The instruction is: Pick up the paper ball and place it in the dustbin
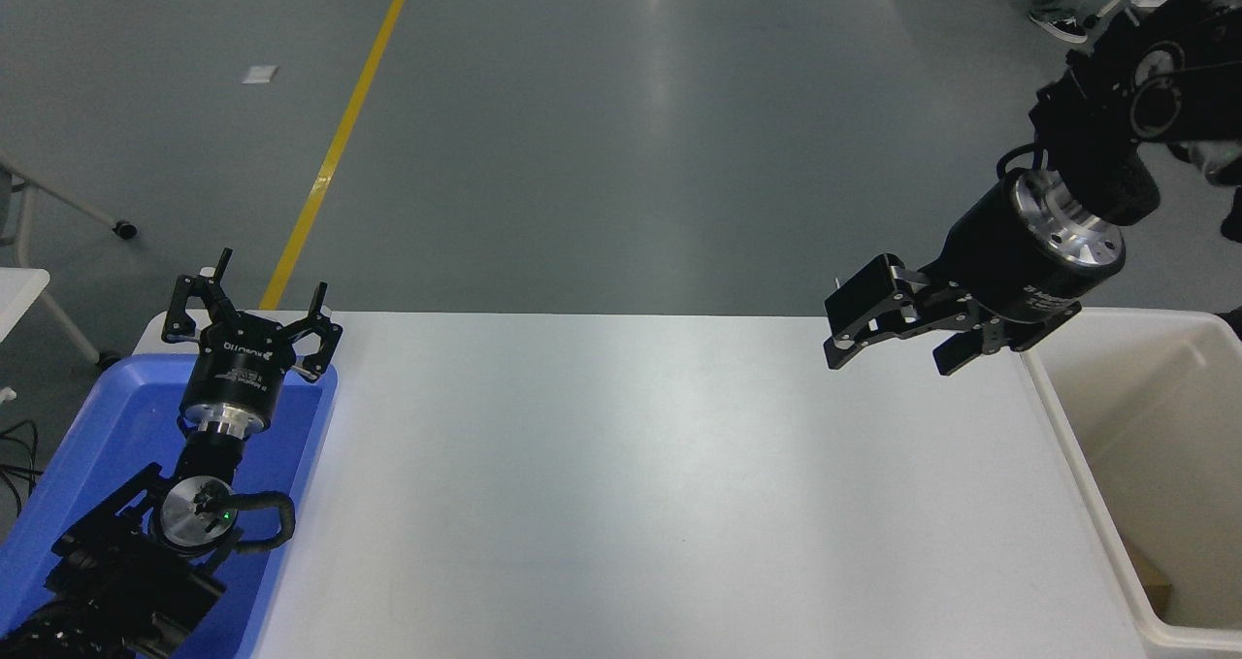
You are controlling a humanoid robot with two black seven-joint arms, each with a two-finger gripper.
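The right gripper is held spread and empty at the table's two o'clock, beside the dustbin

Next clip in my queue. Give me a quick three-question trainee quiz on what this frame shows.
1. True or false: the right gripper holds something.
2. Which container does the left gripper hover over: A the blue tray, B the dustbin?
3. Fill in: the right gripper hangs above the white table's far ____ corner.

Key: 1 false, its jaws are open and empty. 2 A. 3 right, beside the dustbin. A tan scrap shows in the dustbin's lower corner; whether it is the paper ball is unclear.
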